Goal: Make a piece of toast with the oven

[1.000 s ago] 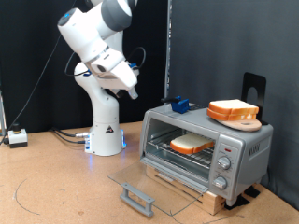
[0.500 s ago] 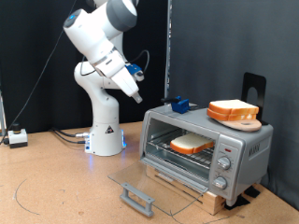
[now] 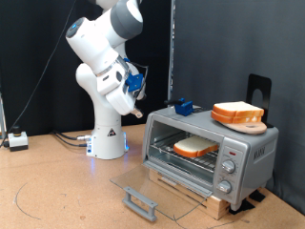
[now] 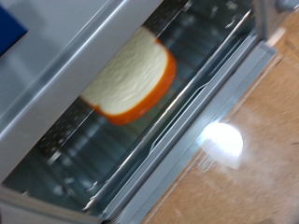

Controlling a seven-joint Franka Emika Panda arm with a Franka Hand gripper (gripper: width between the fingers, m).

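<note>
The oven [image 3: 250, 145] stands on a wooden base at the exterior view's right, its glass door [image 3: 152, 186] folded down flat with the grey bar handle [image 3: 141, 203] at the front. The piece of toast [image 3: 194, 147] lies on the wire rack inside. My gripper [image 3: 132, 107] hangs in the air to the left of the oven and above it, touching nothing. In the wrist view the piece of toast [image 4: 131, 79] rests on the rack [image 4: 140, 149] under the oven's silver top [image 4: 56, 65]. No fingers show there.
A stack of bread slices [image 3: 237, 113] sits on a wooden board on the oven's top, beside a small blue object [image 3: 182, 106]. Two knobs [image 3: 228, 168] line the oven's right front. Cables [image 3: 57, 138] and a small box [image 3: 17, 140] lie at the left.
The arm has swung a little to the right and the hand has turned and dipped slightly. The oven, its open door and the bread have stayed where they were.
</note>
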